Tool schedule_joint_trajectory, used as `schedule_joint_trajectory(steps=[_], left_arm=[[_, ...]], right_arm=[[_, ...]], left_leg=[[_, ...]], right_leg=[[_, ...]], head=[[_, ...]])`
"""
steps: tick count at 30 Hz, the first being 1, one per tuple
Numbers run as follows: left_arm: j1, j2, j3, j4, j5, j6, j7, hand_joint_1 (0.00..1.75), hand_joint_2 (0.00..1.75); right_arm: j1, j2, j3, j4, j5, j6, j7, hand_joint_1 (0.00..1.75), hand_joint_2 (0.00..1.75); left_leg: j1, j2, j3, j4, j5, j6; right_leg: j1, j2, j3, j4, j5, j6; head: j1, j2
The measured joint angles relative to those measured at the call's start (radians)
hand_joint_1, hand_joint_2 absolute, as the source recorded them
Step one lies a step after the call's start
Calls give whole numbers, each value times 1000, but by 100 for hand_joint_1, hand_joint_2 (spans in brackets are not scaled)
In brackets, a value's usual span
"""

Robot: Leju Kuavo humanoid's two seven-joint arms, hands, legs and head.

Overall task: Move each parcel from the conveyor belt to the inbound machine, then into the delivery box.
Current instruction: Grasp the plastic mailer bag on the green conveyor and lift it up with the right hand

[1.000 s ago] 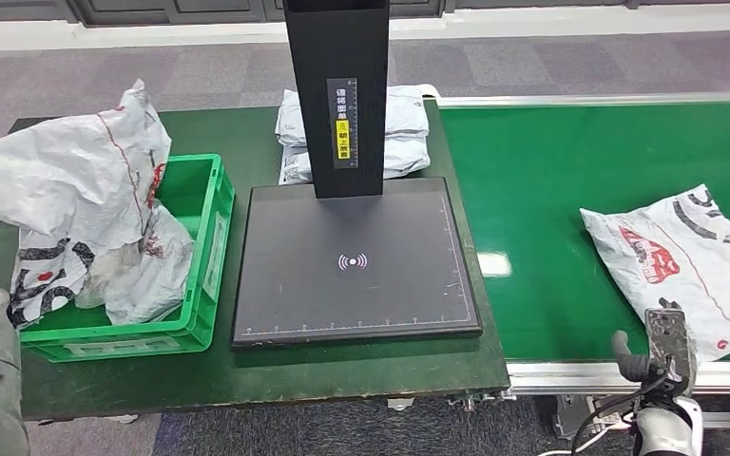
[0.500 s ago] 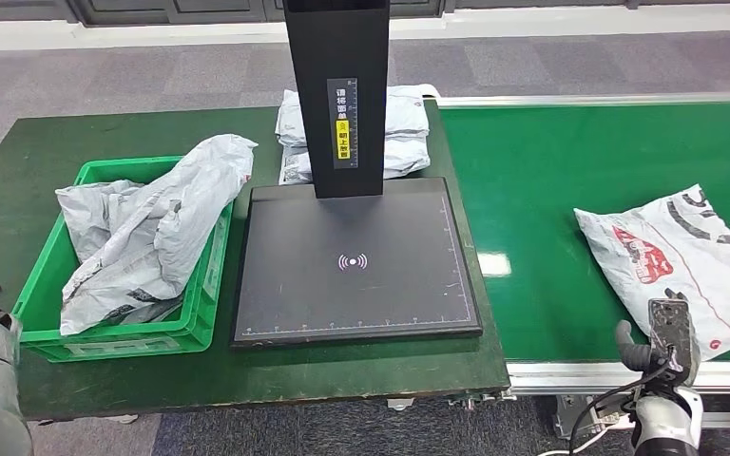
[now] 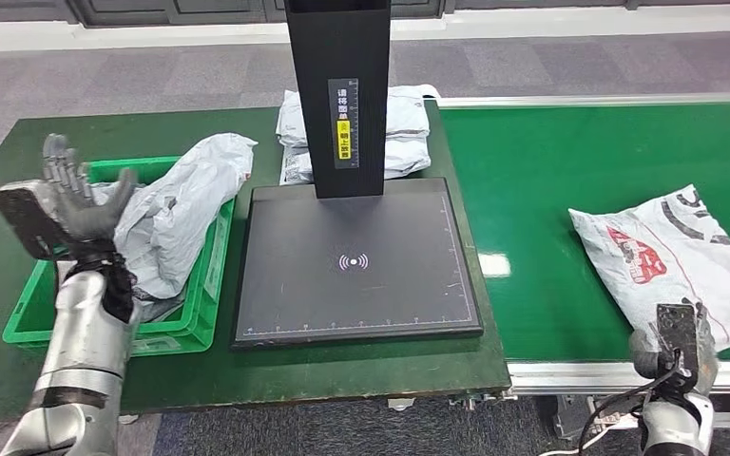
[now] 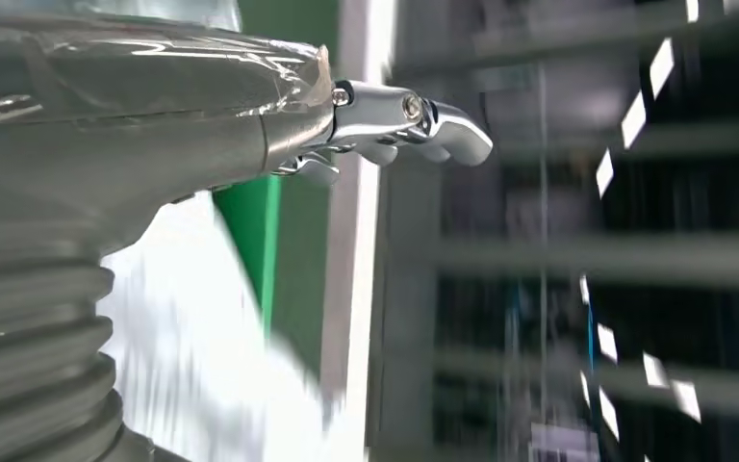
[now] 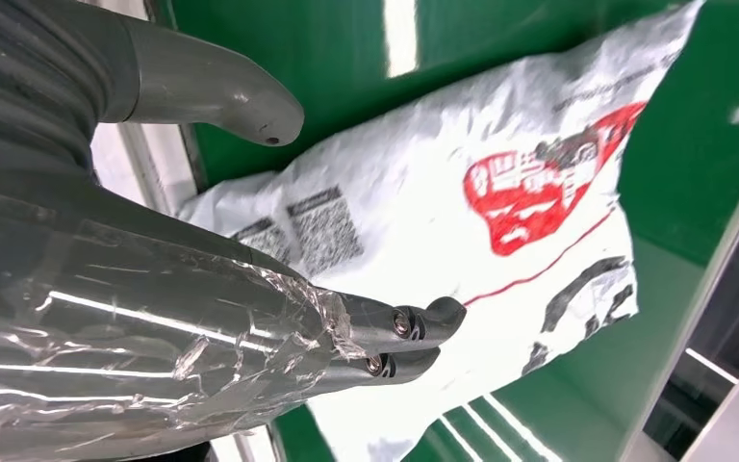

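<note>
A white parcel with a red logo (image 3: 682,258) lies on the green conveyor belt (image 3: 551,180) at the right; it also shows in the right wrist view (image 5: 500,221). My right hand (image 3: 677,344) is at the belt's near edge, just in front of that parcel, fingers apart and holding nothing (image 5: 279,289). A grey-white parcel (image 3: 176,214) lies in the green delivery box (image 3: 204,285). My left hand (image 3: 81,195) is raised over the box's left side, fingers spread and empty. The black inbound machine plate (image 3: 356,261) is bare.
The machine's black post (image 3: 337,95) rises behind the plate. Grey parcels (image 3: 404,128) are stacked behind it on the dark green table (image 3: 247,133). The belt's metal frame (image 3: 580,375) runs along the near edge. Grey floor lies beyond.
The grey-white parcel has dropped from the air into the green box. My left hand has since risen, open, over the box. The belt parcel has drifted slightly left toward my right hand.
</note>
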Motion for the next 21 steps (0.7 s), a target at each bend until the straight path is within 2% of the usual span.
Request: schedule_joint_trajectory(steps=[4, 8, 15, 21], left_arm=[[12, -22, -91, -39, 30, 5, 3, 0, 175], [19, -47, -160, -57, 31, -29, 6, 0, 175], [73, -131, -306, -83, -14, 20, -20, 0, 175], [87, -155, -359, -84, -29, 33, -34, 0, 175]], right_arm=[[0, -3, -14, 8, 19, -3, 1, 0, 175], [-13, -11, -17, 30, 70, -35, 34, 0, 175], [-115, -52, -17, 185, 171, -69, 113, 0, 175], [-150, -71, -17, 267, 186, -70, 129, 0, 175]], left_leg=[[0, 1, 0, 0, 0, 0], [1, 1, 0, -1, 0, 0], [-2, 1, -1, 1, 0, 1], [-1, 0, -1, 0, 0, 1]], right_leg=[[0, 2, -1, 0, 0, 0], [1, 1, -1, 0, 0, 0], [-1, 1, 0, 0, 1, 2], [-1, 1, -1, 0, 1, 2]], head=[[0, 0], [0, 0], [0, 0], [0, 0]])
